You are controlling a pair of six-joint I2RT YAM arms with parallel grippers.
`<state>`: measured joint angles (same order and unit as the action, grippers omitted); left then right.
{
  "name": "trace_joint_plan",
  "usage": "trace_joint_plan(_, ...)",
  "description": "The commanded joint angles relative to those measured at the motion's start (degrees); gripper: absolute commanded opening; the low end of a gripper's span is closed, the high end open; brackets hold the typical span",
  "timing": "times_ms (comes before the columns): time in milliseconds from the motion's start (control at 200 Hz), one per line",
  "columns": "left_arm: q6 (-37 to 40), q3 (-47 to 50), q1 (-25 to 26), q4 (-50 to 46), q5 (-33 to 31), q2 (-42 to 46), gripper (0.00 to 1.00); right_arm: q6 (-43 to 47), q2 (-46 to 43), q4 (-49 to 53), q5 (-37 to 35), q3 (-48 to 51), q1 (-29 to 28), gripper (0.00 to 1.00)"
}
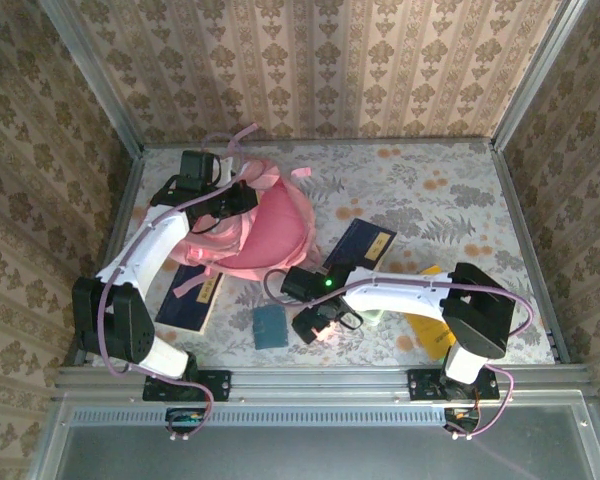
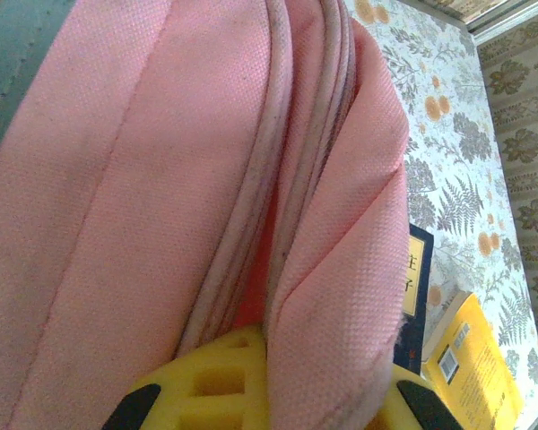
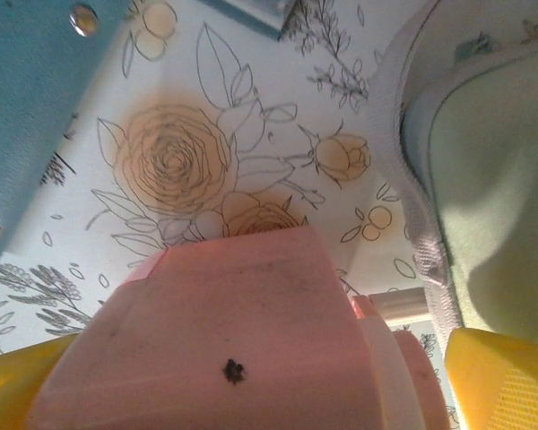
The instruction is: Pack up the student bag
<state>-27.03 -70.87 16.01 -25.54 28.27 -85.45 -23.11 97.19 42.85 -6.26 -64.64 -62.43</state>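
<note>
The student bag (image 1: 280, 228), a big pink backpack, lies at the back left of the table. Its fabric and zipper seams (image 2: 117, 179) crowd the left wrist view. My left gripper (image 1: 232, 200) is shut on a fold of the bag's fabric, which runs down between its yellow fingers (image 2: 206, 385). Near the front middle, my right gripper (image 1: 323, 330) hangs low over the table. It is open, its yellow fingers (image 3: 507, 376) standing on either side of a smooth pink case (image 3: 242, 340).
A teal pouch (image 1: 270, 326) lies left of the right gripper and a pale green pouch (image 3: 493, 179) to its right. One dark blue book (image 1: 360, 245) is beside the bag, another (image 1: 190, 297) at front left. A yellow book (image 1: 430, 315) lies under the right arm.
</note>
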Motion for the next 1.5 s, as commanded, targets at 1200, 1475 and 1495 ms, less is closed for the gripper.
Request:
trace_joint_plan(1200,6.2,-13.8,-4.1,-6.4,14.3,11.3,0.00,8.0,0.5,-45.3,14.6,-15.4,16.5,0.59)
trace_joint_plan(1475,2.3,-13.2,-4.1,-1.4,18.2,12.8,0.00,12.0,20.1,-56.9,15.9,-25.9,15.5,0.61)
trace_joint_plan(1495,2.2,-13.4,-4.1,-1.4,18.0,12.8,0.00,12.3,21.2,-56.7,15.4,-26.9,15.3,0.65)
